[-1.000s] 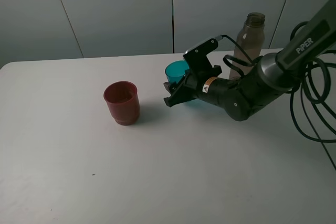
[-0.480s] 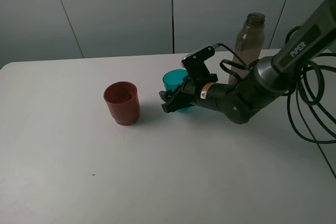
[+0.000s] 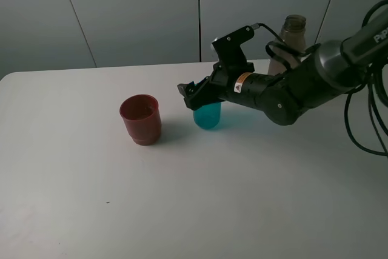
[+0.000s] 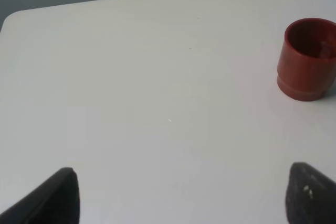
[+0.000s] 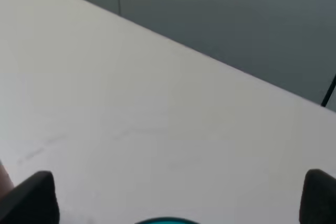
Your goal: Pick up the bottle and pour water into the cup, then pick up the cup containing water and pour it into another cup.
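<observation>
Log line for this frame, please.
right gripper: open, above teal cup | teal cup: upright on table | red cup: upright

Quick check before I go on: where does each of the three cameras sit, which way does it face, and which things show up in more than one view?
Exterior high: mounted above, looking down across the white table; shows the right arm, right gripper above the teal cup, red cup, bottle.
Left wrist: low over the table, facing the red cup; both fingertips spread.
Right wrist: looks across the table toward the wall; fingertips wide apart, teal cup rim.
Shared: both cups also appear in exterior high.
</observation>
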Controlling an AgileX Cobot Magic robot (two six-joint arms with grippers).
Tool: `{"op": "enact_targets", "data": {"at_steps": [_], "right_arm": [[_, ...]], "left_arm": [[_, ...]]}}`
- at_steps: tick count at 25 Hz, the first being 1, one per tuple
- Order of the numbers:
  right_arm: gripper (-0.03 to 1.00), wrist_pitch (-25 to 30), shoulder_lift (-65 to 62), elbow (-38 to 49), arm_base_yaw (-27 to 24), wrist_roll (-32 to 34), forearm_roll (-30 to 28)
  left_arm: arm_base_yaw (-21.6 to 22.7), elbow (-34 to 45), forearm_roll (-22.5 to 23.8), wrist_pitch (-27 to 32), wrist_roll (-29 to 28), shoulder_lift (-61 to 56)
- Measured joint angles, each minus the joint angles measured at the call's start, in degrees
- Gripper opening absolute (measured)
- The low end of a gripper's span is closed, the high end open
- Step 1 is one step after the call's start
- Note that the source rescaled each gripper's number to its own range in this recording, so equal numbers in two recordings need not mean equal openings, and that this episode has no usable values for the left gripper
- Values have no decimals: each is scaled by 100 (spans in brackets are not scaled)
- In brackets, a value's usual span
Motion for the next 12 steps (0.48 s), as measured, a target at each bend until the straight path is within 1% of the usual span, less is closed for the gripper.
{"op": "enact_targets", "data": {"at_steps": [2, 4, 6, 8, 10, 12], "right_arm": [[99, 475, -403, 0, 0, 160, 0], [99, 1160, -808, 0, 0, 476, 0], [99, 2163, -1267, 0, 0, 897, 53], [100, 3231, -1670, 0, 0, 1138, 325], [100, 4297, -2027, 27, 0, 1214, 574], [100, 5016, -2398, 137, -26, 1143, 870]], "left_arm": [[0, 0, 0, 0, 0, 0], [0, 0, 0, 0, 0, 0], [0, 0, 0, 0, 0, 0], [0, 0, 0, 0, 0, 0], [0, 0, 0, 0, 0, 0], [0, 0, 0, 0, 0, 0]]}}
